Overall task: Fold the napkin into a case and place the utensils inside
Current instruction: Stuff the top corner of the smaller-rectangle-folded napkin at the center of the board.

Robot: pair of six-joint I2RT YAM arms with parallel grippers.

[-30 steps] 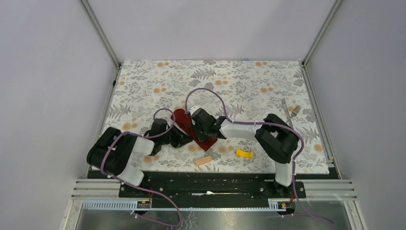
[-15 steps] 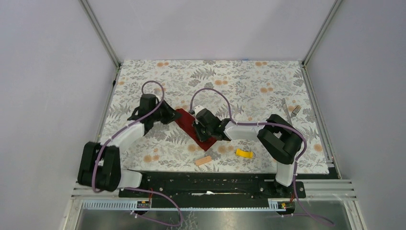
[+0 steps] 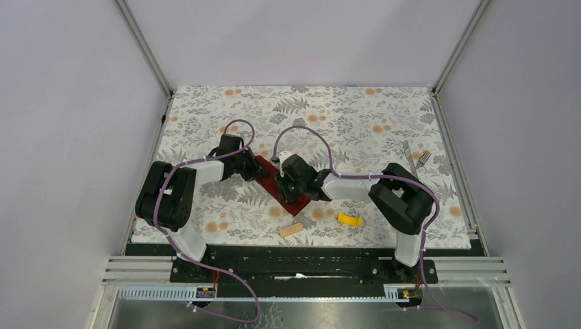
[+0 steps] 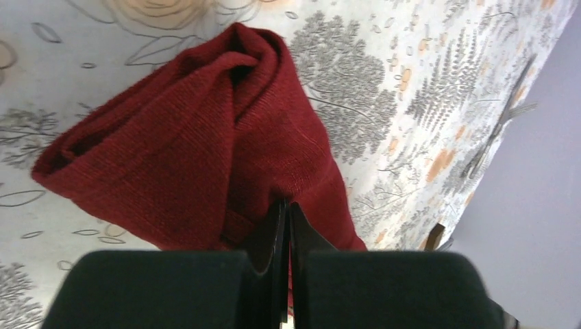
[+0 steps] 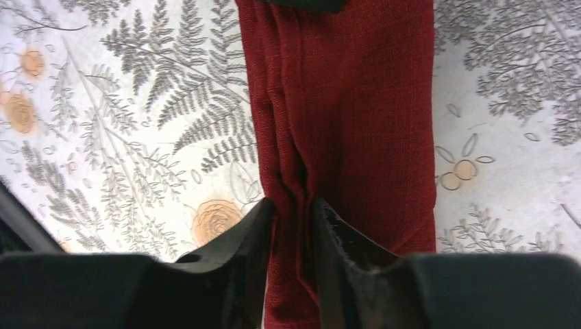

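Observation:
The dark red napkin (image 3: 297,199) lies folded into a narrow strip on the flowered mat, running from far left to near right. My left gripper (image 3: 252,169) sits at its far end. In the left wrist view the jaws (image 4: 286,205) are shut tight, tips buried in the bunched napkin (image 4: 185,144). My right gripper (image 3: 286,186) is over the strip's middle. In the right wrist view its fingers (image 5: 293,205) stand a little apart, opening around a raised pleat of the napkin (image 5: 363,103). The utensils, a knife (image 3: 409,159) and a fork (image 3: 423,157), lie together at the mat's far right.
A tan block (image 3: 291,229) and a yellow block (image 3: 349,219) lie near the mat's front edge, just in front of the napkin. Metal frame rails run along both sides of the mat. Purple cables loop above both wrists.
My left arm swung out from the near left, came in to the napkin's far end and shut there. The right gripper stayed on the strip, and its jaws widened slightly.

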